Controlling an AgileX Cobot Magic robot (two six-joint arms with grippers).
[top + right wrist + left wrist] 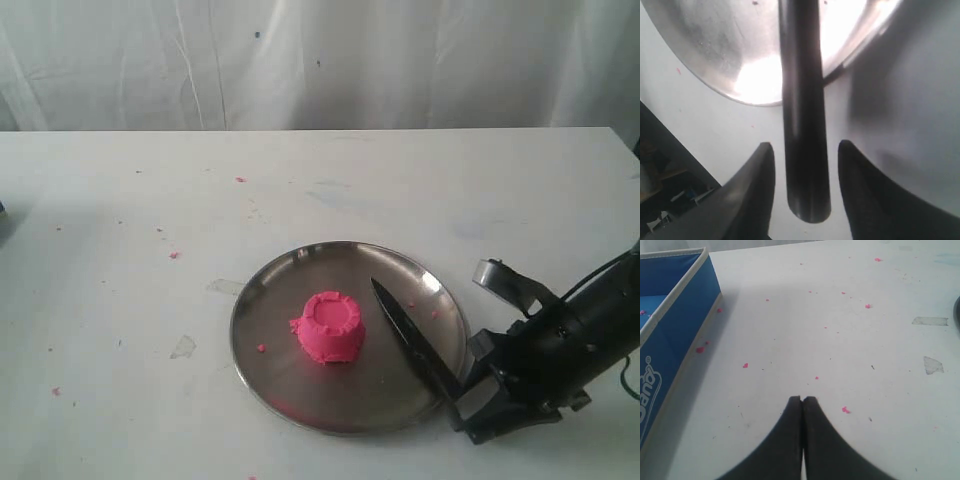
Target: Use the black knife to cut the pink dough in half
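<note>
One pink dough (330,327), one black knife (413,340), one steel plate (290,385), two pincers. Several pink crumbs (845,410) scattered over the white table (130,250), ahead of the left pincer (802,399); a blue box (677,325) off to its side; fingers pressed together, holding nothing. Right pincer (805,150) parted, fingers flanking the knife handle with a gap on each side, not clamping. Blade pointing away from that pincer, across the plate rim, tip just beside the dough. Dough off to the left of the blade's line, near the plate's middle: bright pink, cup-shaped, flat rimmed top, uncut, nothing between it and the blade.
</note>
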